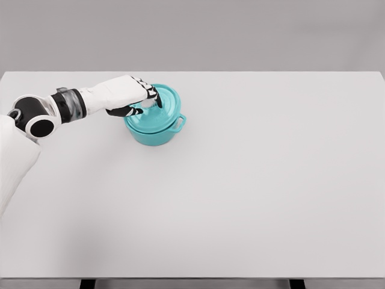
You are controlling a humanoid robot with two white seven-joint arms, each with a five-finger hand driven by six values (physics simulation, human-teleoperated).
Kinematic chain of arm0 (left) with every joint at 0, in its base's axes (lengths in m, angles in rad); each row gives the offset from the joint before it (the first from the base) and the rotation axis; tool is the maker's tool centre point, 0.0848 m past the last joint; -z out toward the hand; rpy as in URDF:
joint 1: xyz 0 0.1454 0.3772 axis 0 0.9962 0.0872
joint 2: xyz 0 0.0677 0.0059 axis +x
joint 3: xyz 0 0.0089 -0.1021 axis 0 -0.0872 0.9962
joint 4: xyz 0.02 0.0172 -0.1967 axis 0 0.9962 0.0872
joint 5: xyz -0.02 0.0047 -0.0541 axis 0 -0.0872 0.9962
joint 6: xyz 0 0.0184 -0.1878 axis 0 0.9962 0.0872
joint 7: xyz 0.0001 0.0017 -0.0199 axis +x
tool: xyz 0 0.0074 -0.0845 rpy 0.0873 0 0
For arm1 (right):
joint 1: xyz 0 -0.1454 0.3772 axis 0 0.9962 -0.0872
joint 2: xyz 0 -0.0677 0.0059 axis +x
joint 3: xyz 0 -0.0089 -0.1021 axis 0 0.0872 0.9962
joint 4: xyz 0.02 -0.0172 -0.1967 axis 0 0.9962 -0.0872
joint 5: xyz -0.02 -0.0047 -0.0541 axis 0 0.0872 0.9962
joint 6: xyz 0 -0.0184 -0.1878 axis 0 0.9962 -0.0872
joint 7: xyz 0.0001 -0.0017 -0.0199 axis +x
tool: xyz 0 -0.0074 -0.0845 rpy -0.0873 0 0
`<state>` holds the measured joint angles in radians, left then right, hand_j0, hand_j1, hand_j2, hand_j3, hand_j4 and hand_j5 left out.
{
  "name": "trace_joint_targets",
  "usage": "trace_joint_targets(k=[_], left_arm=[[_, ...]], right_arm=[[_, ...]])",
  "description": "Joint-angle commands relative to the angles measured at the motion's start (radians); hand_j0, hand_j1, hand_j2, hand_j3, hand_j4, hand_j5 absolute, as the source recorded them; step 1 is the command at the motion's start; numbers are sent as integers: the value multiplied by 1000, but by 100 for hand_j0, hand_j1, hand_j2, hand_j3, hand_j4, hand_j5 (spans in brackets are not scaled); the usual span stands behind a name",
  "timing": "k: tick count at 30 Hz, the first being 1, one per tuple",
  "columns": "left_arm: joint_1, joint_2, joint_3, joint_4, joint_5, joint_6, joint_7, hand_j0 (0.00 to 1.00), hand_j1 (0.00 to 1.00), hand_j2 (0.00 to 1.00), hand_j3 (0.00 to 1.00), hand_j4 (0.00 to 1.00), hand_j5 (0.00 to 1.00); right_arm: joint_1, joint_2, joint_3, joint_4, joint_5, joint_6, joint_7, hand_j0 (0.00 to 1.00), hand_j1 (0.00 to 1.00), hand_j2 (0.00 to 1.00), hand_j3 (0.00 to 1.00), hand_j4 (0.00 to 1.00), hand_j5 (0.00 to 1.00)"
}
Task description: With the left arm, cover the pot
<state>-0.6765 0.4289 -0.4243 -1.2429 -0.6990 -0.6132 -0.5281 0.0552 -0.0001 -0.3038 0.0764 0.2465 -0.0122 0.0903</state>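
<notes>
My left hand [129,96] was clamped on the knob of the teal lid [157,108], which sat on the pot [155,131] in the upper left of the frame, on the table [252,180]. I judged the placing step nearly finished; next, releasing the knob without dragging the lid.

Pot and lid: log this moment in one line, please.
left hand: shut on lid knob | lid: on teal pot, looks seated | right arm: not in view | table: white

Pot [157,131] and lid [165,108]: glossy teal enamel is seen; knob [148,103] looks metallic. Table [252,180]: matt, smooth white. Left hand [129,94]: smooth white plastic.
</notes>
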Motion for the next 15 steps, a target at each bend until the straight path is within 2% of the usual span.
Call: trace_joint_targets(k=[1, 15], left_arm=[[-2, 1, 1, -1, 6, 2, 0, 65, 65, 65, 65, 65, 65], [-6, 2, 1, 2, 6, 2, 0, 68, 68, 68, 68, 68, 68]], right_arm=[[0, 0, 0, 0, 0, 0, 0, 100, 100, 100, 100, 100, 100], [0, 0, 0, 0, 0, 0, 0, 100, 100, 100, 100, 100, 100]])
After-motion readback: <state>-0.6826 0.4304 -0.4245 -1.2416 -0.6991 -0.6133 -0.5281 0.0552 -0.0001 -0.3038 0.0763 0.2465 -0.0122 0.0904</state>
